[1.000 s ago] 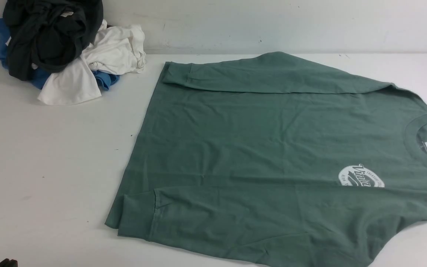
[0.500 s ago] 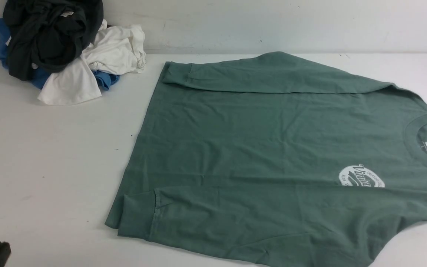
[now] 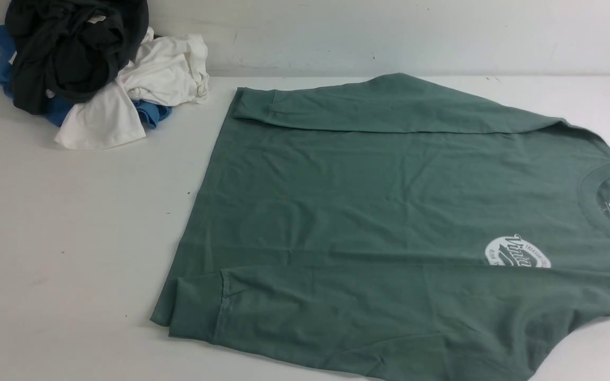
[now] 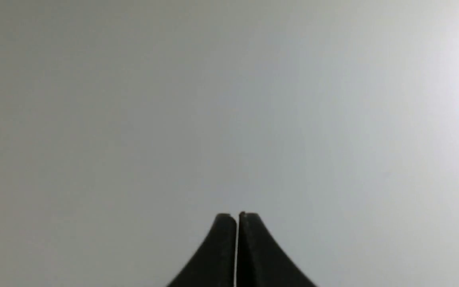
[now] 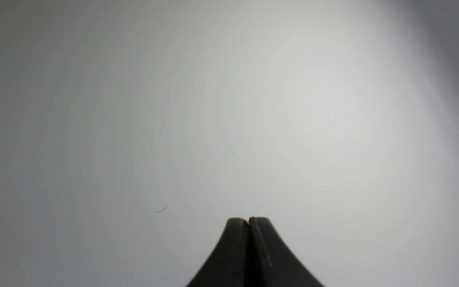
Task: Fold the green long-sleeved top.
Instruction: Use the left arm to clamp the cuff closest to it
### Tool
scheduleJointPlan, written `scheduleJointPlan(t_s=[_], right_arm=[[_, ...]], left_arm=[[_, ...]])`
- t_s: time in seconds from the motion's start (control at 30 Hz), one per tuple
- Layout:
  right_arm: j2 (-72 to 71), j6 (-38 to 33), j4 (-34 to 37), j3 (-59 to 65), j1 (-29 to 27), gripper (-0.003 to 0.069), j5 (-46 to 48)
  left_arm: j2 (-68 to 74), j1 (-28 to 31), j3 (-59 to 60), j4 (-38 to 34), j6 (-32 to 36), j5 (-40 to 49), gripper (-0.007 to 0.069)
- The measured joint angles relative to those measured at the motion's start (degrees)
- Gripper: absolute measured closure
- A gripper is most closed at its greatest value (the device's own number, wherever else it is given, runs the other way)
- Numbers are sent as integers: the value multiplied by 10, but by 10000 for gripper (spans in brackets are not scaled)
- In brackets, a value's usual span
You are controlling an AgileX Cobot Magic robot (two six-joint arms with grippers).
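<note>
Front view shows you the green long-sleeved top (image 3: 389, 211) spread flat on the white table (image 3: 72, 238), filling the centre out to 3 o'clock, with the collar at 3 and the hem towards 9. Both sleeves lie folded in over the body, probably so the next fold can run hem to collar. At 10 o'clock, well apart, sit the black garment (image 3: 66, 47), white garment (image 3: 151, 74) and blue garment (image 3: 149, 114), heaped clear of your workspace. In the wrist views, the left gripper (image 4: 237, 215) and right gripper (image 5: 248, 219) are closed and empty and point up at a blank pale surface.
</note>
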Motion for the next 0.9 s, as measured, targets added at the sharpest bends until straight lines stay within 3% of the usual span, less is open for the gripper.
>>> scheduleJointPlan(t_s=[0.2, 0.3, 0.4, 0.47, 0.5, 0.57, 0.67, 0.77, 0.9], right_arm=[[117, 15, -109, -120, 0, 669, 37], [233, 17, -214, -194, 0, 669, 69], [311, 34, -274, -226, 4, 669, 104], [359, 76, -295, -244, 20, 669, 163], [364, 82, -295, -246, 23, 669, 163], [422, 143, -318, -274, 64, 669, 299], [484, 151, -327, -311, 121, 669, 469], [565, 103, -307, -352, 174, 669, 611], [690, -8, -178, -439, 230, 669, 731]], left_arm=[[129, 0, -150, -7, 0, 48, 631], [257, 0, -251, -6, -2, 109, 631], [357, 0, -300, -1, -25, 154, 631], [420, -1, -339, 27, -58, 240, 631], [420, -1, -339, 27, -58, 240, 631], [507, -17, -391, 65, -103, 413, 631], [577, -45, -433, 78, -117, 568, 631], [647, -77, -464, 81, -104, 669, 631], [742, -119, -505, 82, -72, 720, 631]])
